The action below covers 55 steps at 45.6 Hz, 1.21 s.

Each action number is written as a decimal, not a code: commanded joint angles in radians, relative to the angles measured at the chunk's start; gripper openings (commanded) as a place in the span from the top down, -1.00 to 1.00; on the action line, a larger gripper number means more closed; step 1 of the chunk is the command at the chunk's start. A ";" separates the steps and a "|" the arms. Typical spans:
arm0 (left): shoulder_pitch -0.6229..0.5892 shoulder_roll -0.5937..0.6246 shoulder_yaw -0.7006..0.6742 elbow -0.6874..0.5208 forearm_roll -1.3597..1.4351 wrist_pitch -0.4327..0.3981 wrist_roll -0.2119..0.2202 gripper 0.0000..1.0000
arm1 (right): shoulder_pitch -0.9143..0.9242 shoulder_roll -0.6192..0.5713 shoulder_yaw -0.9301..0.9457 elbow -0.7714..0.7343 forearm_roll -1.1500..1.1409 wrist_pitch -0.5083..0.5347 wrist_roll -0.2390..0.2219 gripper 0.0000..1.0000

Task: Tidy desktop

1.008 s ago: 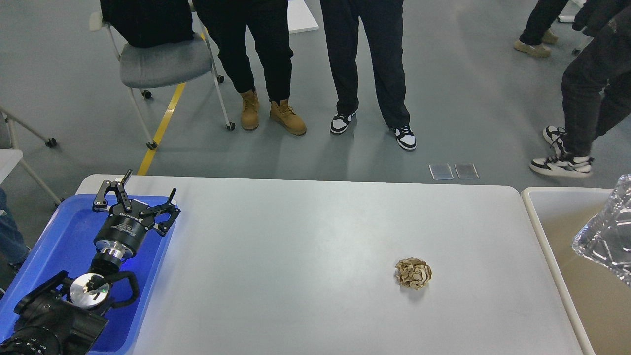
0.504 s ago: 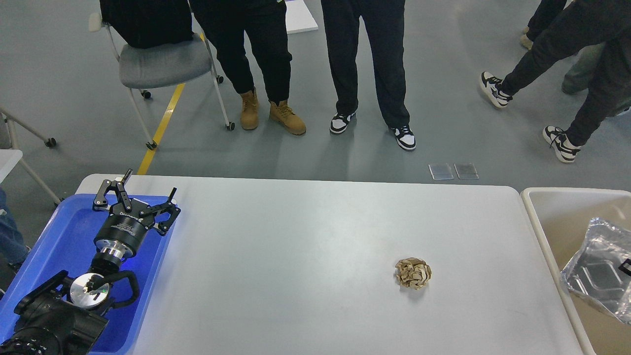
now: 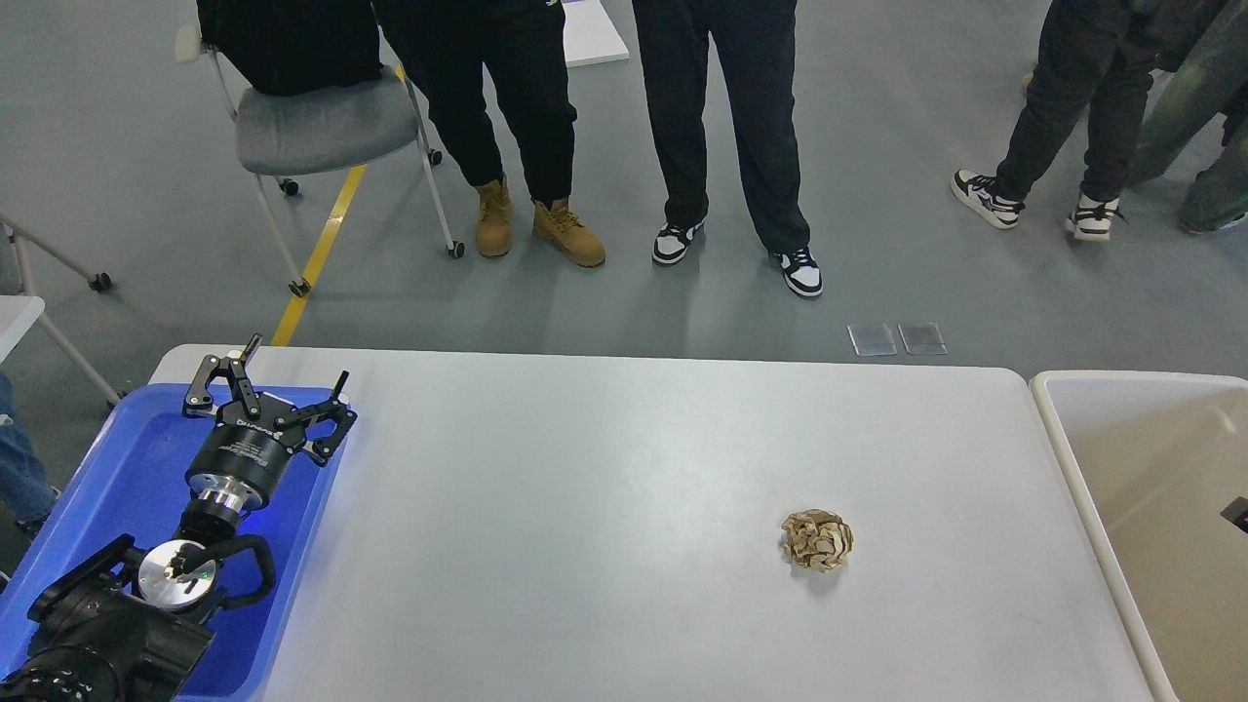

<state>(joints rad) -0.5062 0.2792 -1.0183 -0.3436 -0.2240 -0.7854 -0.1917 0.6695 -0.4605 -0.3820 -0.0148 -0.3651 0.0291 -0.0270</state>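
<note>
Left gripper [image 3: 271,390] fingers spread empty over the blue tray [image 3: 117,468]; right-side paper ball [image 3: 817,540] on the bench [image 3: 585,507] looks light, crushable — pinch its middle.

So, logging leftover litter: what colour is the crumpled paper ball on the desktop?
Tan-brown paper ball, seen in the head view.

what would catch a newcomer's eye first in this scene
Probably the crumpled brown paper ball, lying alone on the right half of the pale grey desktop. Next, the left gripper, jaws spread, hovering over the blue tray at the desktop's left end. A beige bin sits at the right edge.
</note>
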 commanded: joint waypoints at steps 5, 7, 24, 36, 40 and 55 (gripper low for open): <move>-0.002 0.000 0.001 0.000 0.002 0.000 0.000 -1.00 | 0.094 -0.010 0.002 0.055 0.000 0.031 -0.002 -1.00; -0.002 0.000 0.001 0.000 0.002 0.000 0.000 -1.00 | 0.116 -0.020 0.000 0.056 0.000 0.064 -0.002 -1.00; -0.002 0.000 0.001 0.000 0.002 0.000 0.000 -1.00 | 0.321 -0.108 -0.026 0.174 -0.012 0.181 -0.002 -1.00; -0.002 0.000 0.001 0.000 0.002 0.000 0.000 -1.00 | 0.530 -0.306 -0.069 0.665 -0.077 0.166 -0.013 -1.00; -0.002 0.000 0.001 0.000 0.002 0.000 0.000 -1.00 | 0.614 -0.345 -0.120 0.792 -0.097 0.158 -0.013 -1.00; -0.002 0.000 0.001 0.000 0.002 0.000 0.000 -1.00 | 0.855 -0.377 -0.331 0.984 -0.094 0.163 -0.013 -1.00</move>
<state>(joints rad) -0.5077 0.2790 -1.0170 -0.3435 -0.2223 -0.7854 -0.1917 1.3531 -0.8050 -0.5772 0.8024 -0.4494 0.1889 -0.0388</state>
